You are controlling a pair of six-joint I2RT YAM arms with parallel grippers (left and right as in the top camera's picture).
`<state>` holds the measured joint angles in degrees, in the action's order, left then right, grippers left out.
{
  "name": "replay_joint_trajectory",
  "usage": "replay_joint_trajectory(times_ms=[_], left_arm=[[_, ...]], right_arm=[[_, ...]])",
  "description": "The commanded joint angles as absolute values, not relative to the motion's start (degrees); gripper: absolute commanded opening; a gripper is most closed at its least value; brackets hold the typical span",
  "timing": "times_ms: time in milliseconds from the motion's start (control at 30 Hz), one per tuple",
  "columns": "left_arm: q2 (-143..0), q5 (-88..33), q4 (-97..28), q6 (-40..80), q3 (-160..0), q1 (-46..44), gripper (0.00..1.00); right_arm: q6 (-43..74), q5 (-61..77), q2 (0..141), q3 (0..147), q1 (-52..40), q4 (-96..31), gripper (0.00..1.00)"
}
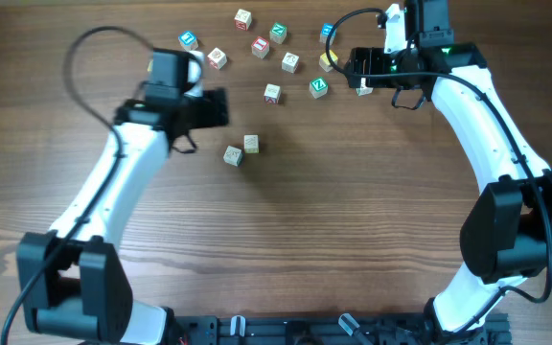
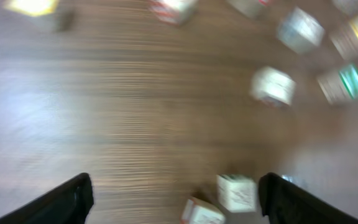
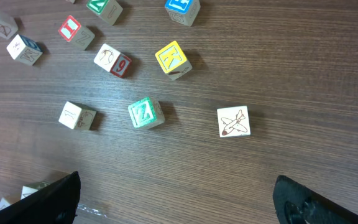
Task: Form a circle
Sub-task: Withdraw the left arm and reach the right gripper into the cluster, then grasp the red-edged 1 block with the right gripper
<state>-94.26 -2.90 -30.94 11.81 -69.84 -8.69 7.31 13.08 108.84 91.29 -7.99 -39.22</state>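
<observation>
The green Z cube lies loose just ahead of the right gripper, whose fingers stand wide apart. An airplane cube lies beside it, toward the right finger. Two pale cubes sit close together between the spread fingers of the left gripper. That view is blurred, so their faces are unreadable, and the nearer one is cut off.

Robotics lab bench, wood-grain tabletop, two white arms

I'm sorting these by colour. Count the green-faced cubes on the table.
2. The green Z cube lies at the cluster's near edge, toward the robot. The other green-faced cube lies toward the far edge. Others may be hidden.
</observation>
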Motion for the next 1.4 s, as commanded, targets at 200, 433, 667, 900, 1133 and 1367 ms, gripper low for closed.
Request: replay_joint_trajectory(times_ms=[200,433,667,900,1133,1367], left_arm=[[-94.50,-2.92,-39.92,24.45,-69.67,11.31,1.00],[-94.50,-2.94,-40.14,24.47,-69.54,14.74,1.00],[-94.50,-2.94,-40.12,24.47,-69.54,14.74,1.00],[-94.50,-2.94,-40.12,24.47,-69.54,14.74,1.00],[-94.50,-2.94,-40.12,24.47,-69.54,14.74,1.00],[-94.50,-2.94,-40.14,24.47,-69.54,14.74,1.00]], right_arm=[[13.19,31.86,109.73,91.39,-10.24,-26.79,0.65],[-1.87,22.35,111.55,91.39,-23.83,-27.18,0.88],[-22.57,14.52,118.15,91.37,-27.79,-20.36,0.72],[-25.89,14.52,126.96,91.37,-27.73,-14.59,0.72],[-26.98,12.08,133.56,91.37,-27.68,-9.02,0.68],[-26.52,11.77,132.18,91.59,-27.75,-7.90,0.72]])
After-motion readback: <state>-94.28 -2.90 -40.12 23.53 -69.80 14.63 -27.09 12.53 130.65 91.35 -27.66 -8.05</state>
